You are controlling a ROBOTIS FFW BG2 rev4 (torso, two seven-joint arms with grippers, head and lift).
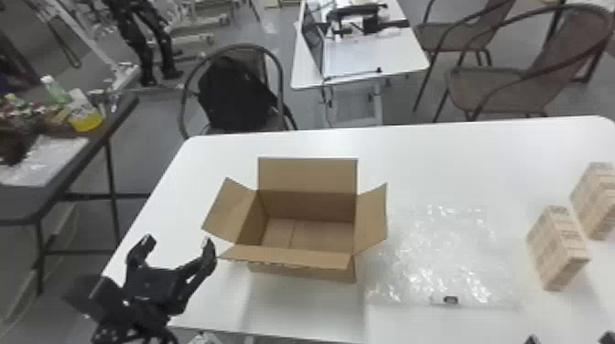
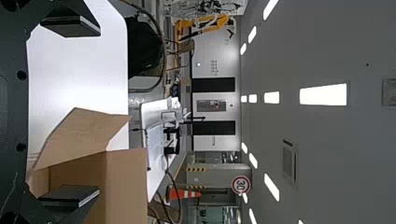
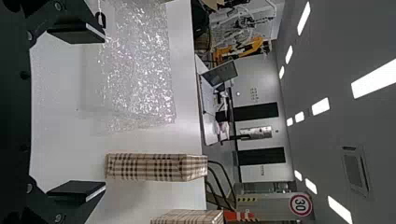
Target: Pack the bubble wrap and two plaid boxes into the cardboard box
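Pincer of left arm [image 1: 178, 242]: positioned above the left part of the worktop [image 1: 439, 160], beside the open cardboard box [image 1: 308, 175], fingers directed forward and spread wide apart. Pincer of right arm [image 1: 569, 339]: located at the head view's bottom edge, right side, fingers likewise wide apart. Bubble wrap [image 1: 444, 256] lies flat right of the cardboard box; two plaid boxes [image 1: 551, 254] sit farther right, near each other.

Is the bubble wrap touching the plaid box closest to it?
Apart: the right wrist view shows white table between bubble wrap and that plaid box.
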